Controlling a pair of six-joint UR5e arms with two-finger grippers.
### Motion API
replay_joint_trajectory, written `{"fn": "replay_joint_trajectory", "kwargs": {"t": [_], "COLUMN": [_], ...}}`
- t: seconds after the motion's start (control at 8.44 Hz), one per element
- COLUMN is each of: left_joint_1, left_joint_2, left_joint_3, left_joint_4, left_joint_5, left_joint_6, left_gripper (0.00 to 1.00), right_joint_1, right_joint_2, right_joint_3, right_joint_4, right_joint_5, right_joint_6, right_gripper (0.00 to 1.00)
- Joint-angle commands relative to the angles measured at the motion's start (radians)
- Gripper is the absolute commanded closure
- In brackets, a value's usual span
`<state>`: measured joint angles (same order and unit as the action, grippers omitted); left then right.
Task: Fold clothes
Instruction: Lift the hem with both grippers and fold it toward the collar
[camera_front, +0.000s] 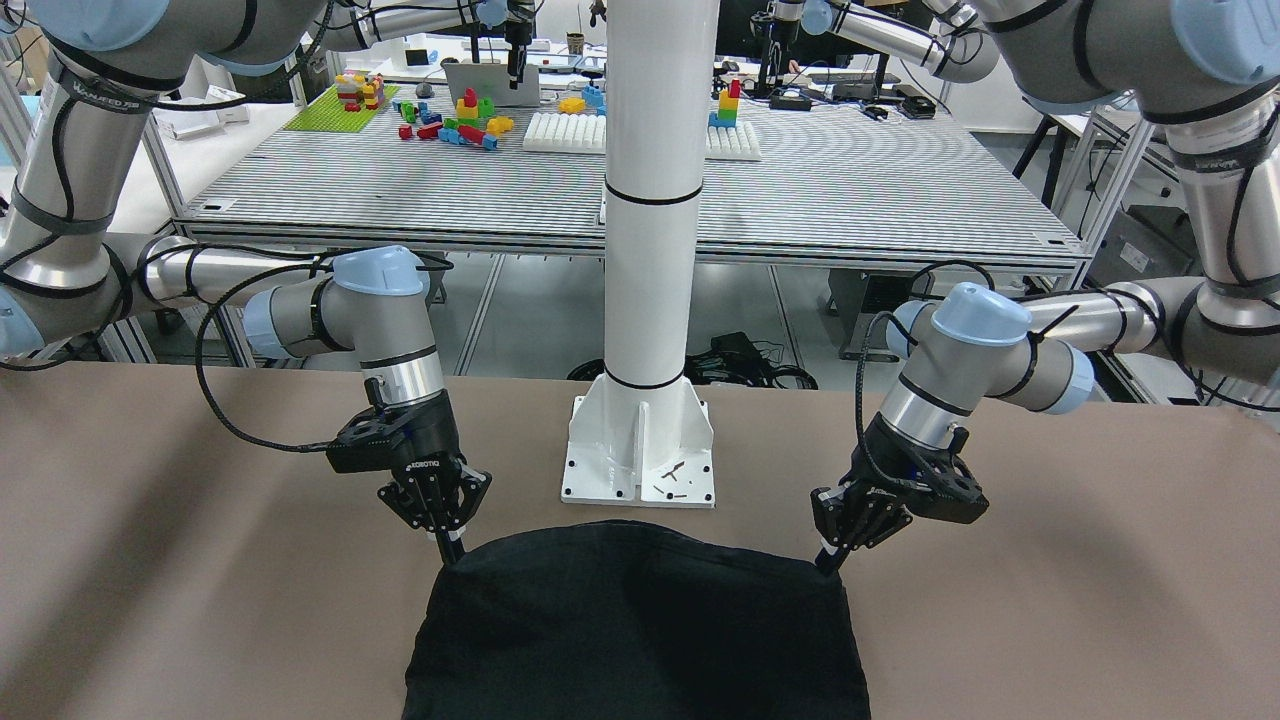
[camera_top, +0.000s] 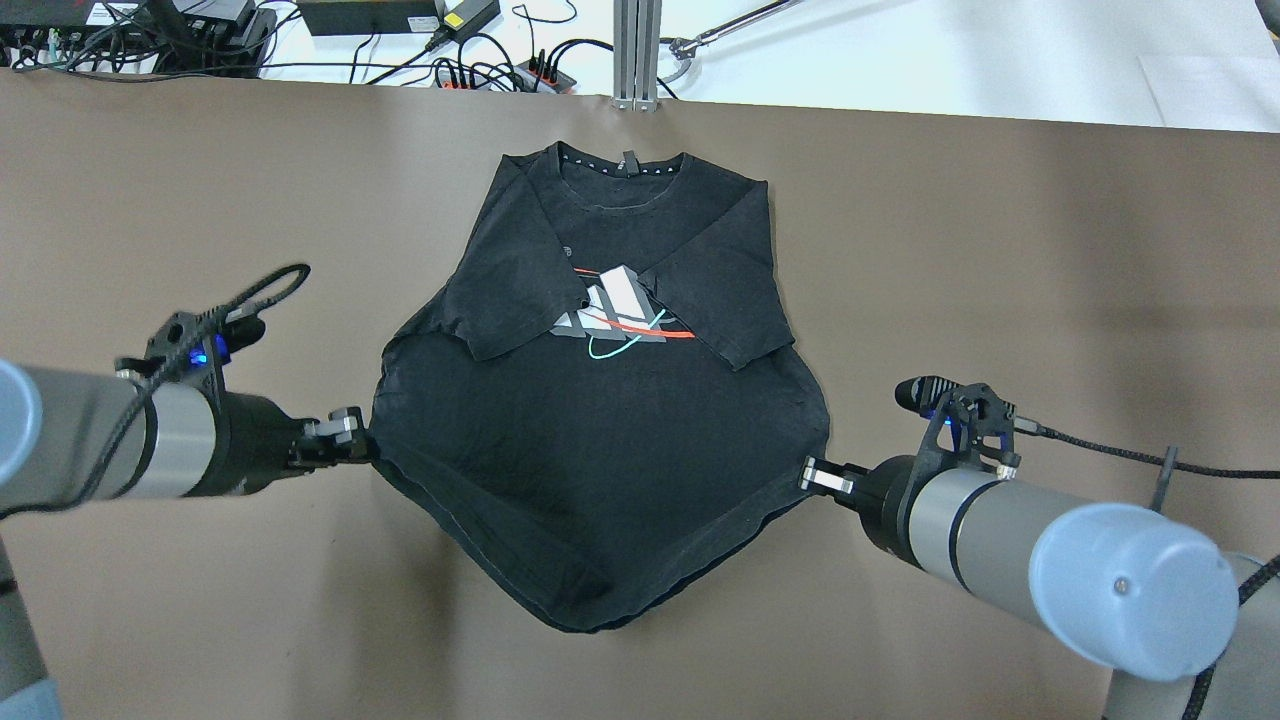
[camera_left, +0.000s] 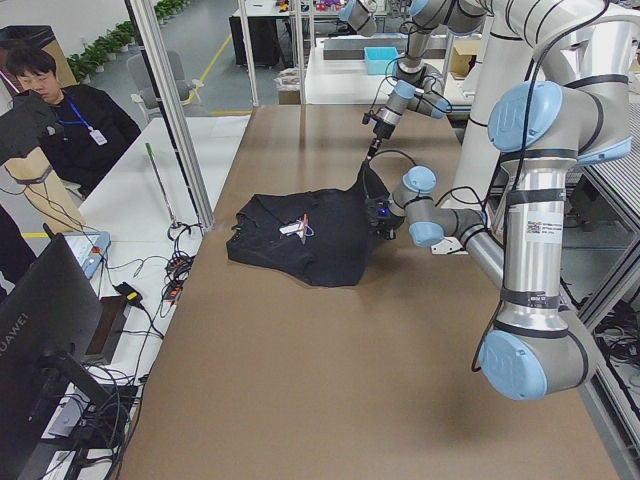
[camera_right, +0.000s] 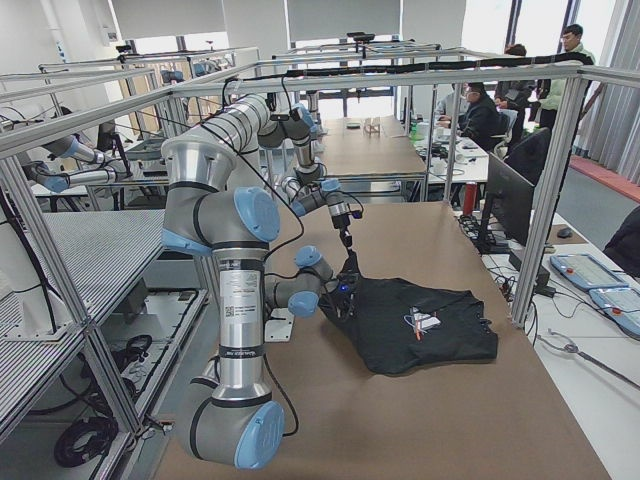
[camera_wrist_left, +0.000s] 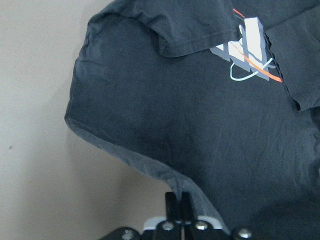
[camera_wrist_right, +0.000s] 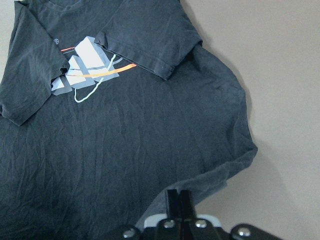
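Observation:
The clothes are one black T-shirt (camera_top: 600, 450) with a grey, white, red and teal chest print, lying collar away from me with both sleeves folded in over the chest. My left gripper (camera_top: 352, 441) is shut on the hem's left corner. My right gripper (camera_top: 812, 474) is shut on the hem's right corner. Both corners are held well above the table in the front-facing view, left gripper (camera_front: 828, 562), right gripper (camera_front: 450, 552), and the hem sags between them. The wrist views show the left gripper (camera_wrist_left: 181, 200) and the right gripper (camera_wrist_right: 178, 197) with closed jaws pinching the hem.
The white pillar's base plate (camera_front: 640, 465) stands on the brown table just behind the lifted hem. Cables and power strips (camera_top: 480, 70) and an aluminium post (camera_top: 637, 50) lie past the far edge. A seated person (camera_left: 60, 110) and monitors are on that side.

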<state>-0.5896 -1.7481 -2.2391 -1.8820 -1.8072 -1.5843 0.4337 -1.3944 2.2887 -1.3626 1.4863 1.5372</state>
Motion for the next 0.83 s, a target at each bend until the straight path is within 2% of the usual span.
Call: {"fn": "replay_joint_trajectory", "kwargs": {"t": [0.0, 0.12, 0.24, 0.36, 0.47, 0.71], "left_joint_1": [-0.182, -0.179, -0.153, -0.066, 0.036, 0.150], "left_joint_2": [-0.148, -0.134, -0.082, -0.023, 0.042, 0.088], "left_joint_3": [-0.008, -0.042, -0.107, -0.191, -0.270, -0.368], "left_joint_4": [0.243, 0.245, 0.244, 0.242, 0.242, 0.244], "left_joint_5": [-0.231, -0.265, -0.355, -0.389, -0.386, -0.388], "left_joint_6": [0.139, 0.139, 0.139, 0.139, 0.139, 0.139], "left_gripper": [1.00, 1.00, 1.00, 1.00, 1.00, 1.00], "right_joint_1": [0.063, 0.062, 0.059, 0.047, -0.045, -0.185], "right_joint_2": [0.023, 0.002, -0.033, -0.082, -0.136, -0.169], "right_joint_3": [-0.008, -0.002, 0.020, 0.070, 0.137, 0.184], "right_joint_4": [-0.030, -0.030, -0.027, -0.026, -0.030, -0.032], "right_joint_5": [0.145, 0.219, 0.339, 0.483, 0.523, 0.516], "right_joint_6": [-0.066, -0.065, -0.063, -0.063, -0.066, -0.066], "right_gripper": [1.00, 1.00, 1.00, 1.00, 1.00, 1.00]}}
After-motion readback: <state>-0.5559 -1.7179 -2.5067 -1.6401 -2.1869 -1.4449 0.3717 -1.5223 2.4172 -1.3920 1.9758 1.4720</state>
